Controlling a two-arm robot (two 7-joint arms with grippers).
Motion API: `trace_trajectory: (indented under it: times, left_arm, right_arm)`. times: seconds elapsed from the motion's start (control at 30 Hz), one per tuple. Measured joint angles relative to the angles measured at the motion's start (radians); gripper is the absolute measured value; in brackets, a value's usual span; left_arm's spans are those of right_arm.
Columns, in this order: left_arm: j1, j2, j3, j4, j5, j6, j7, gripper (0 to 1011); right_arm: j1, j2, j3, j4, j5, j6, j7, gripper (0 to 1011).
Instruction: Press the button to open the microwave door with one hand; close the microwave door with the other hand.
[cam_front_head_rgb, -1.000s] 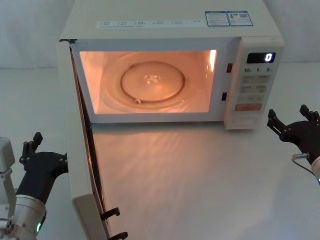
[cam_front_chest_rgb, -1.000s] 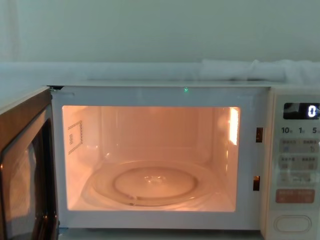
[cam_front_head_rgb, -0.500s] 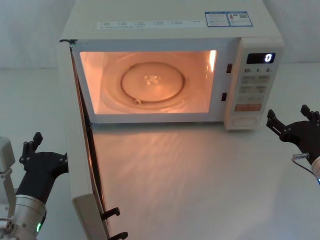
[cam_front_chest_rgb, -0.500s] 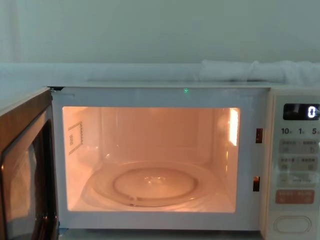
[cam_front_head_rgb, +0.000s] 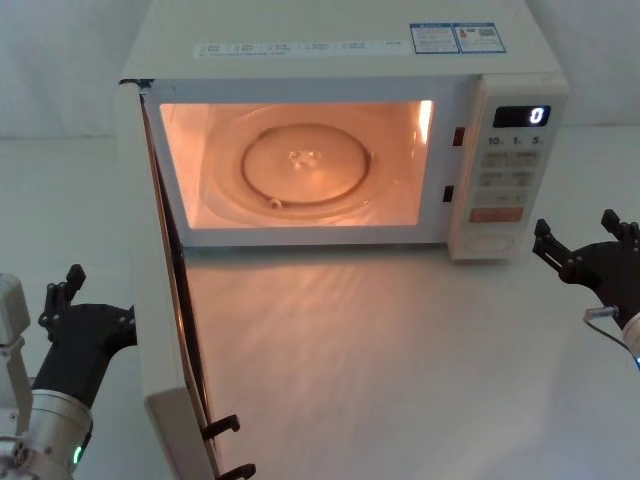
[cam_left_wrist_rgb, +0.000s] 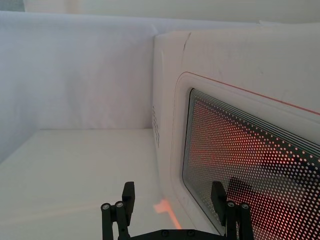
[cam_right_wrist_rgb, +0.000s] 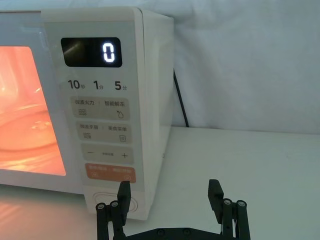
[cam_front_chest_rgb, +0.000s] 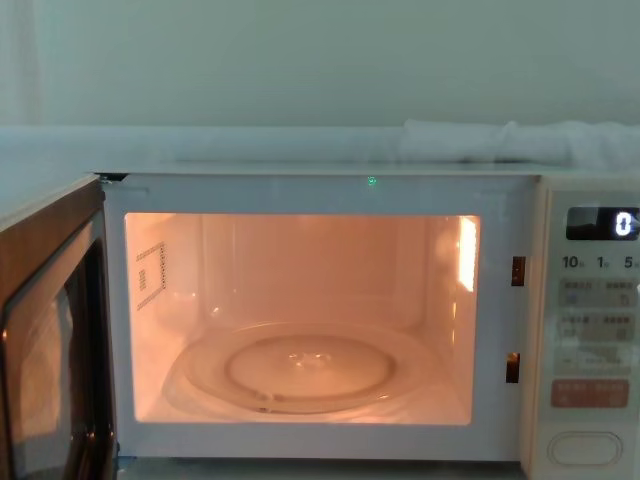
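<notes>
The microwave door (cam_front_head_rgb: 152, 320) stands swung wide open toward me on the left, its dotted window (cam_left_wrist_rgb: 250, 165) facing outward. My left gripper (cam_front_head_rgb: 100, 300) is low beside the door's outer face, fingers open (cam_left_wrist_rgb: 172, 192), one finger in front of the window's lower edge; I cannot tell if it touches. The cream pill-shaped button (cam_front_head_rgb: 490, 242) sits at the bottom of the control panel (cam_front_chest_rgb: 585, 448). My right gripper (cam_front_head_rgb: 575, 228) hovers open a little in front of and to the right of the panel. One of its fingers partly covers the button (cam_right_wrist_rgb: 107, 201) in the right wrist view.
The lit cavity holds a glass turntable (cam_front_head_rgb: 305, 165). The display (cam_right_wrist_rgb: 107, 52) reads 0, and an orange-red key (cam_right_wrist_rgb: 107, 173) lies just above the button. Two black latch hooks (cam_front_head_rgb: 225, 425) stick out of the door's free edge. A black cable (cam_right_wrist_rgb: 181, 107) runs behind the microwave.
</notes>
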Motion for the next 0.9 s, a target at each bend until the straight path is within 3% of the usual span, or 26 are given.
trace_trajectory:
  times: [0.9]
  left_arm:
    - [0.000, 0.000, 0.000, 0.000, 0.000, 0.000, 0.000, 1001]
  right_arm:
    - [0.000, 0.000, 0.000, 0.000, 0.000, 0.000, 0.000, 1002]
